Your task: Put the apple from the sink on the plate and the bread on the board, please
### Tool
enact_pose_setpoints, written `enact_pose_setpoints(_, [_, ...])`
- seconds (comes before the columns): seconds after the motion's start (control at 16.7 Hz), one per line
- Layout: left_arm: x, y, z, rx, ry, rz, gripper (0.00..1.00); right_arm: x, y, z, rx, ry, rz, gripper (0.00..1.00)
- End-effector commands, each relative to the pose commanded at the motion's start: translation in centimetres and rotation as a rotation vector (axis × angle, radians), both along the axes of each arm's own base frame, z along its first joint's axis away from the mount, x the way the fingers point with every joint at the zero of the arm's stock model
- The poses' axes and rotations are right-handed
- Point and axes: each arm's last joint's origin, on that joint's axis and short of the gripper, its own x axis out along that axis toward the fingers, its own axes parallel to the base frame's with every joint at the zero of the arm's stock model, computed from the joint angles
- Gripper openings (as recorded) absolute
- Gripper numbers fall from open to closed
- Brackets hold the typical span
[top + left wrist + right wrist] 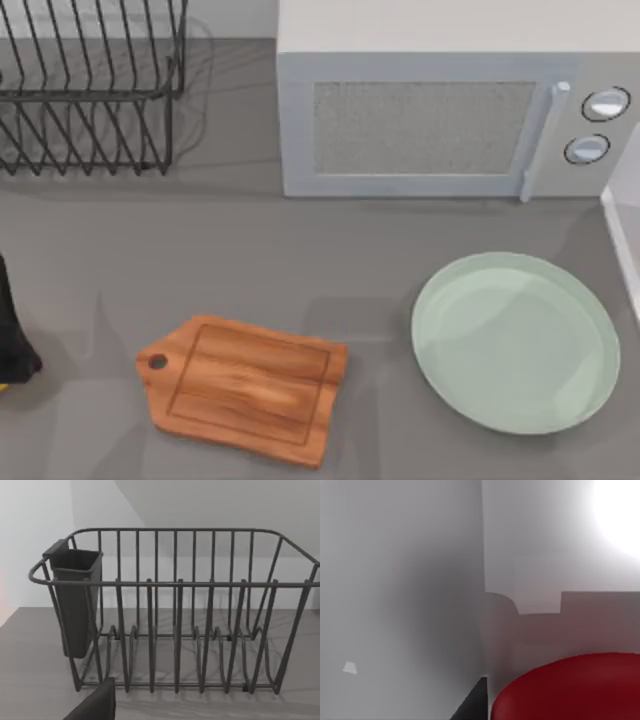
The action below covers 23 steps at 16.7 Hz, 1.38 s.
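A white microwave (440, 120) sits at the back of the gray surface (250, 260), beside a black wire rack (90, 90).

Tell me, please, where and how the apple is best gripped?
Probably across its widest part, coming from above: the apple is rounded and glossy, so a grip off its middle would likely slip. It sits close under the right wrist camera, beside pale walls.

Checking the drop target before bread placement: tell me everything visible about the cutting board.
The board is brown wood with visible grain, wavy edges and an engraved rectangular groove. Its short handle, with a round hole, points toward the table's left. It lies flat on the grey table, slightly rotated, left of the plate and apart from it. Nothing rests on it.
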Motion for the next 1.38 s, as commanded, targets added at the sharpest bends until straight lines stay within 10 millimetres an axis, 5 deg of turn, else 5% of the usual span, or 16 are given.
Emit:
enact_pose_setpoints(0.3, [0.0, 0.0, 0.0, 0.0, 0.0, 0.0, 1.0, 0.0, 0.0, 0.0, 0.0, 0.0, 0.0, 0.0])
enact_pose_setpoints(0.36, [0.0, 0.0, 0.0, 0.0, 0.0, 0.0, 1.0, 0.6, 0.0, 2.9, -0.001, -0.051, -0.004, 0.0])
enact_pose_setpoints(0.54, [0.0, 0.0, 0.0, 0.0, 0.0, 0.0, 1.0, 0.8, -0.1, 4.3, -0.002, -0.055, -0.004, 0.0])
enact_pose_setpoints(0.9, [0.0, 0.0, 0.0, 0.0, 0.0, 0.0, 1.0, 0.6, 0.0, 11.8, 0.001, -0.043, -0.004, 0.0])
enact_pose_setpoints(1.38, [0.0, 0.0, 0.0, 0.0, 0.0, 0.0, 1.0, 0.6, 0.4, 14.0, -0.007, -0.072, -0.007, 0.0])
